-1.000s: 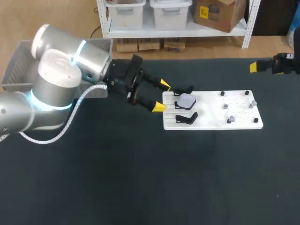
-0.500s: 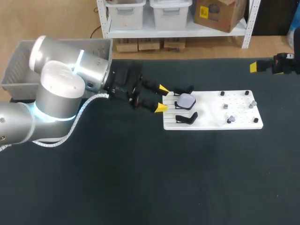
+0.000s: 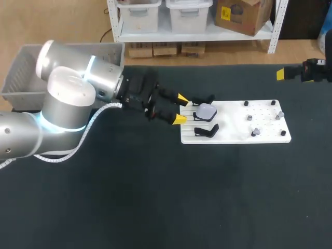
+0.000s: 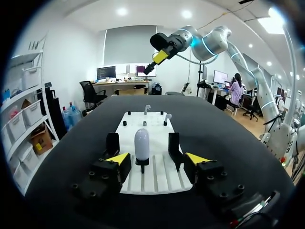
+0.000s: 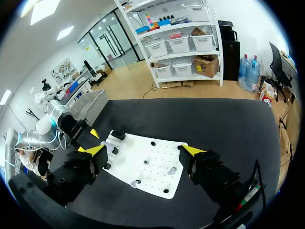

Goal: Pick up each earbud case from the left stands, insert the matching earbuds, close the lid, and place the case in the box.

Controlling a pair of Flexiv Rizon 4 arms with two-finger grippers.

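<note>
The earbud case (image 3: 206, 111) is a smooth, pale grey pebble with rounded corners. It sits on a black angular stand (image 3: 202, 119) at the 9 o'clock end of a flat white board (image 3: 236, 134). Two more black stands (image 3: 206, 130) flank it at 12 and 6 o'clock. Toward the board's 3 o'clock end, small grey earbuds (image 3: 254, 133) stand among stubby dark pegs (image 3: 246, 103).

The left gripper (image 3: 180, 108) is black with glossy yellow wedge tips and lies at 9 o'clock of the case. Its jaws are wide apart, with the tips at the board's edge and the case ahead of them, untouched. The right gripper (image 5: 143, 151) hangs over the table's 2 o'clock corner, its jaws also spread wide.

The table (image 3: 155, 197) is covered in a matte black surface. The box (image 3: 21, 72), a grey perforated basket with sloping walls, sits at the table's 10 o'clock edge.
</note>
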